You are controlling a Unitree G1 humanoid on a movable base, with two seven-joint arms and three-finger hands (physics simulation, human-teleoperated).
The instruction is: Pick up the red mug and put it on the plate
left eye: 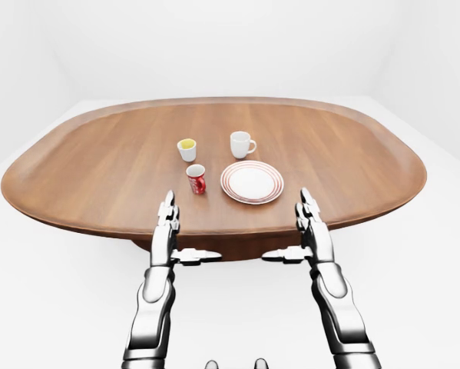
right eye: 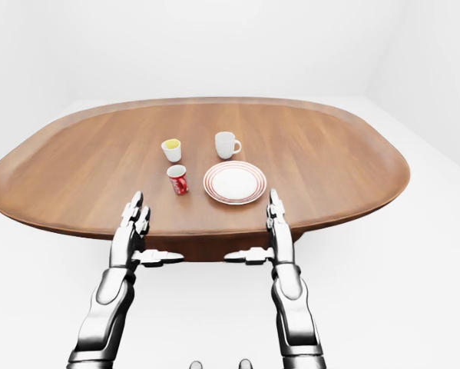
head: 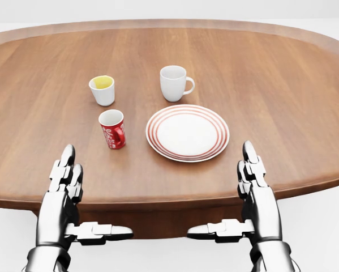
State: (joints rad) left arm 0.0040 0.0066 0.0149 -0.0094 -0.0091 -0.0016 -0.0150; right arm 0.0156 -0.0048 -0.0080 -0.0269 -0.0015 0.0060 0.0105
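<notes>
Nearest the camera, my left hand [head: 64, 195] and my right hand [head: 254, 192] are held low, at the near edge of the tabletop [head: 282, 85]. Each is flat and upright, with the long fingers held close together and pointing away over the wood, and the thumb stretched sideways toward the other hand. Both hands are unclenched and hold nothing. The forearms rise from the bottom of the head view, roughly parallel, with the palms facing each other.

The red mug [head: 112, 129] stands upright on the tabletop, a little beyond my left fingertips and slightly toward the table's centre line. Its handle is turned toward the plate. White lettering runs down its side, but it is too small to read.

The plate [head: 187, 132] is white with red rings round its rim. It lies just beside the red mug, on the side toward my right hand, apart from it.

Beyond these two, toward the table's middle, stand a white mug [head: 174, 83] with its handle toward the right edge, and a small white cup [head: 103, 90] with yellow contents. No writing is visible on either.
</notes>
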